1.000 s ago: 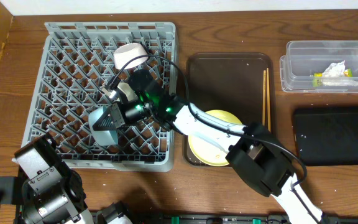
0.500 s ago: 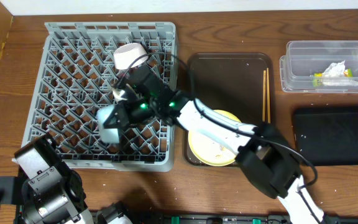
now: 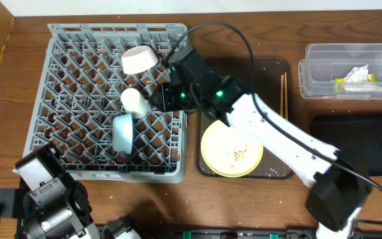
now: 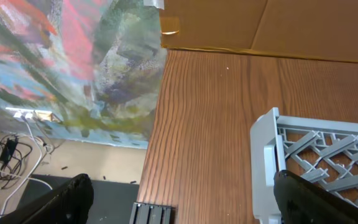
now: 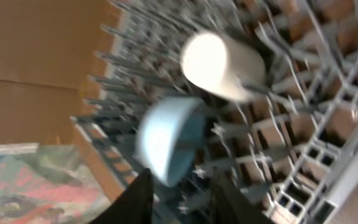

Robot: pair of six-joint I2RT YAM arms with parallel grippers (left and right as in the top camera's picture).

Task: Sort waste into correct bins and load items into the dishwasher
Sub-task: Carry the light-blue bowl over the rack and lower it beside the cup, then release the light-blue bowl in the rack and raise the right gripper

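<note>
Tally from overhead, with my wrist view for the rack.

- Dish rack (image 3: pixel 111 28): one, grey.
- Dishes: I count four. Three sit in the rack: one white bowl (image 3: pixel 140 60), one small white cup (image 3: pixel 132 101), one light-blue bowl (image 3: pixel 123 133). The fourth is one pale-yellow plate (image 3: pixel 221 156).
- Serving tray (image 3: pixel 244 79): one, dark brown.
- Wooden chopsticks (image 3: pixel 284 106): two, a single pair.
- Tubs: two, one clear tub (image 3: pixel 317 66) and one black tub (image 3: pixel 357 146).
- Crumpled white tissue (image 3: pixel 358 74): one.
- Green-yellow wrapper (image 3: pixel 353 85): one.
- Rice-like crumbs (image 3: pixel 239 156): one small scatter, too fine for me to number.
</note>
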